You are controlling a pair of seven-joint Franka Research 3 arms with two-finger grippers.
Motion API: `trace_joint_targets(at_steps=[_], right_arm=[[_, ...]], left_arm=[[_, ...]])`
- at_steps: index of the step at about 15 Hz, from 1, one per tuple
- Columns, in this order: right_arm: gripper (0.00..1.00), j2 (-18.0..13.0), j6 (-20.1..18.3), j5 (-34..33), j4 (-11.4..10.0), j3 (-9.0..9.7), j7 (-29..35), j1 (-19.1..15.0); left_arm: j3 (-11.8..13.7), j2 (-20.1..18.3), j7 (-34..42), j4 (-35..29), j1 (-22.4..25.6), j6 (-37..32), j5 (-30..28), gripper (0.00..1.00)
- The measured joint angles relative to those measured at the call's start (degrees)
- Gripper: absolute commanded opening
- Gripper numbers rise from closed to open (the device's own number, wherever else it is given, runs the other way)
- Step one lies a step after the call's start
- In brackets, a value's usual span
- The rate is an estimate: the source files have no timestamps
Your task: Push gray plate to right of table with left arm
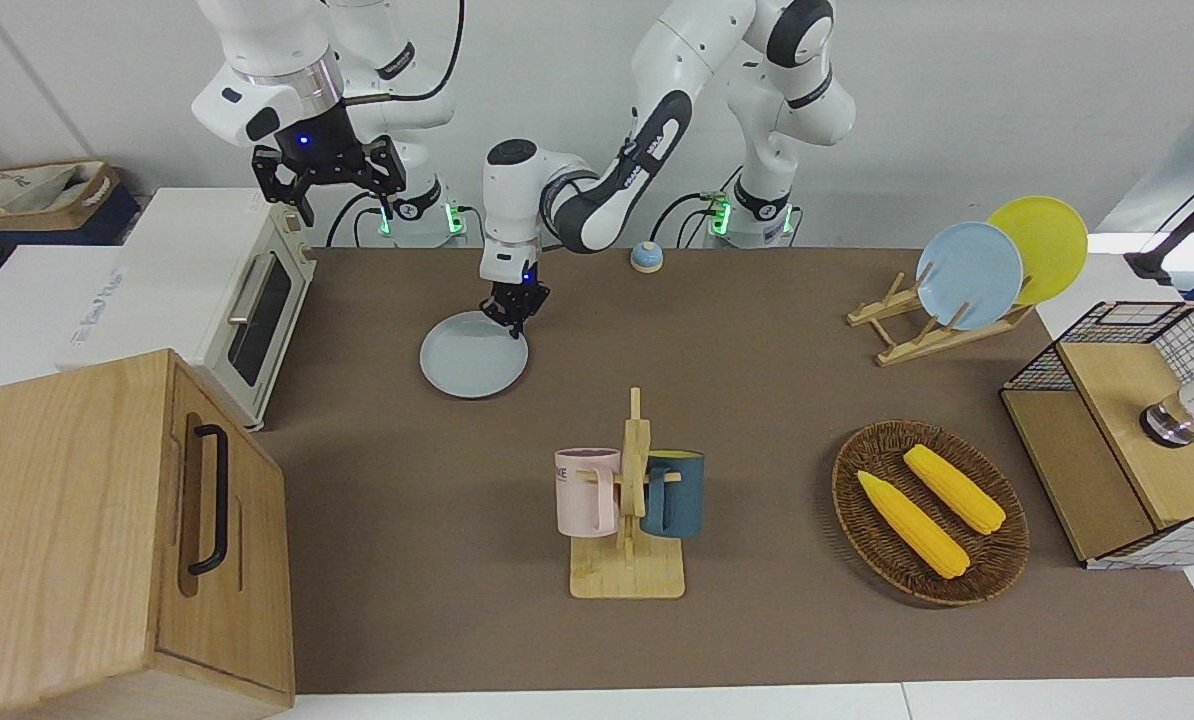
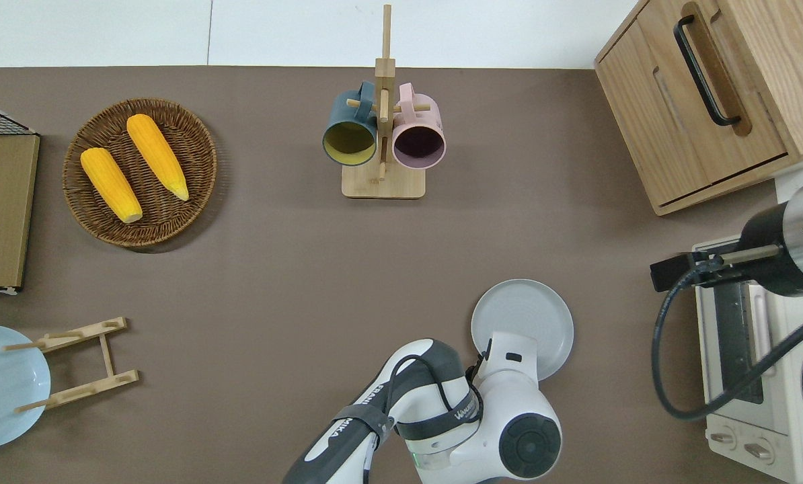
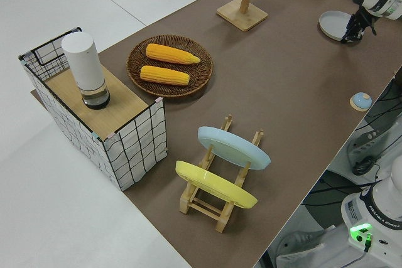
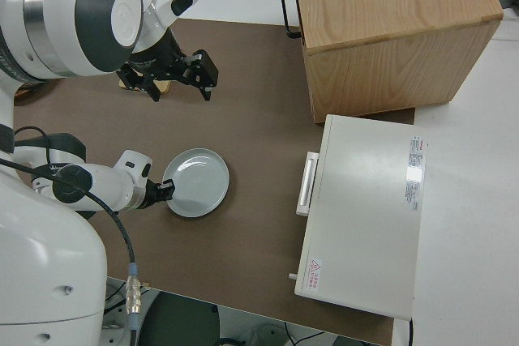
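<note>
The gray plate (image 1: 473, 354) (image 2: 522, 327) (image 4: 195, 182) is lying flat on the brown surface (image 1: 757, 380), between the toaster oven (image 1: 253, 303) and the mug rack (image 1: 629, 520), and nearer to the robots than the rack. The left claw (image 1: 513, 312) (image 4: 165, 192) is pushing at the plate's rim on the edge toward the left arm's end; whether its fingers are spread or together I cannot tell. The right claw (image 1: 328, 172) is hanging parked with its fingers spread apart.
</note>
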Motion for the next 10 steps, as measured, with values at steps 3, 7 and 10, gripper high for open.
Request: trace_joint_targets(at_steps=[3,7,10], right_arm=[[0.983,0.0,0.0,0.0,0.0,0.00,0.0,0.0],[0.983,0.0,0.0,0.0,0.0,0.00,0.0,0.0],[0.983,0.0,0.0,0.0,0.0,0.00,0.0,0.0]], left_arm=[[0.1,0.5,-1.2,0.7,-0.8,0.0,0.7,0.00],[0.1,1.2,-1.4,1.4,-1.3,-0.1,1.1,0.52],[0.0,1.7,-1.4,1.8,-1.4,-0.1,1.1,0.99]])
